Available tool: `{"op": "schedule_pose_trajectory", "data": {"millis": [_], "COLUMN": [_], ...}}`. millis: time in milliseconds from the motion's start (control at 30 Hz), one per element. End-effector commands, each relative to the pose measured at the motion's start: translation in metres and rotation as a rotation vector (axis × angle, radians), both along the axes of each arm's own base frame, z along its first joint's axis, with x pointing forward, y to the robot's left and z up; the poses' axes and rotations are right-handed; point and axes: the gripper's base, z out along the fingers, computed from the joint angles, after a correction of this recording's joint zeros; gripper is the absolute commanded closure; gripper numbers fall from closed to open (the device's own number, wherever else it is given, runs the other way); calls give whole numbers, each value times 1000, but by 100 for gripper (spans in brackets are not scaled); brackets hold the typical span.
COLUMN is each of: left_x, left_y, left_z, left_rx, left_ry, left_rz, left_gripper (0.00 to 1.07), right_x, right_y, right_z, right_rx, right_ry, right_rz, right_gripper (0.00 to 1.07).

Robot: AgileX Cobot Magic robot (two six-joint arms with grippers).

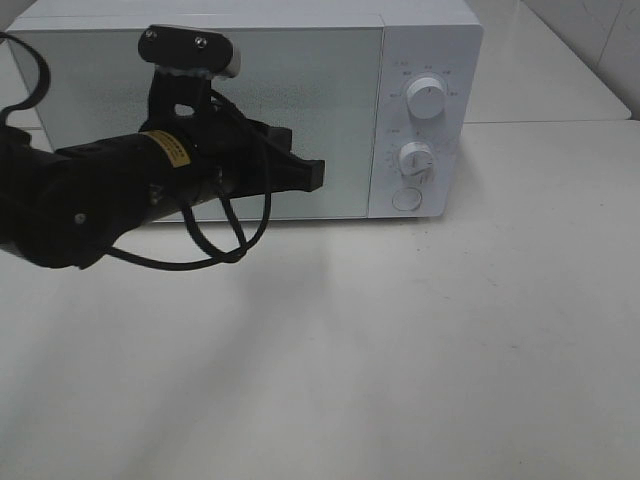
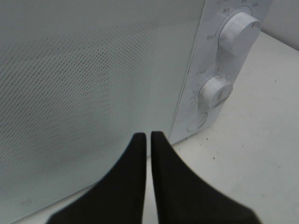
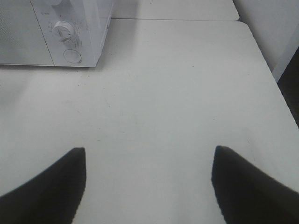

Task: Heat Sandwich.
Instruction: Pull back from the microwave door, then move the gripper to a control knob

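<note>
At the back of the pale, matte counter (image 1: 400, 350) stands a boxy white microwave (image 1: 430, 40) with square corners. Its wide door (image 1: 300, 90) is closed flat; the panel is frosted grey-green glass, finely dotted with a mesh pattern in the left wrist view. On the smooth white strip to the right of the door sit two round smooth knobs, the upper knob (image 1: 427, 100) and the lower knob (image 1: 416, 160), each ringed by small printed marks, and below them a flat round button (image 1: 407, 199). The left arm, black and tube-shaped with a yellow label (image 1: 168, 148) and a loose black cable (image 1: 215, 250) looping beneath it, reaches across the front of the door. The left fingers (image 1: 300, 172) are matte black, tapered wedges pointing toward the door's right edge; they are drawn almost together with only a thin slit between them, and they hold nothing. Whether their tips touch the glass I cannot tell. The right fingers (image 3: 60, 186) are the same dull black, spread wide apart over bare counter well to the right of the microwave, with nothing between them. The sandwich shows in none of the three views, and the frosted door lets nothing behind it be made out.
</note>
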Motion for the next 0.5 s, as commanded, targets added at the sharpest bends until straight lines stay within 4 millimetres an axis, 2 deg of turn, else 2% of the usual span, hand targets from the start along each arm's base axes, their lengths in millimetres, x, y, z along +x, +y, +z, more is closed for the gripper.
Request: {"op": "schedule_pose_trajectory", "data": {"millis": [33,67,100,133,233,500], "left_x": [-13,-16,-16,-20,-26,-45], "left_y": [8,10,10,14,17,29], "left_z": [4,6,6,6,8,19], "left_rx": [13,15,15,27,48,135], "left_ry": [52,60,60,87,128,289], "left_rz": [-4,-5,-5,-9,-19,-63], "left_gripper": [59,38,38,5,9,10], "right_x": [-4,-4,-4,-4,-4,-4], "right_y": [-1,-1,-1,-1,-1,-1], "right_z": [1,1,1,1,1,1], "right_rx": [0,0,0,0,0,0], "right_ry": [-36,-36,-36,-36,-36,-36], "right_rz": [-8,-8,-8,-8,-8,-8], "right_gripper": [36,36,36,36,36,36]}}
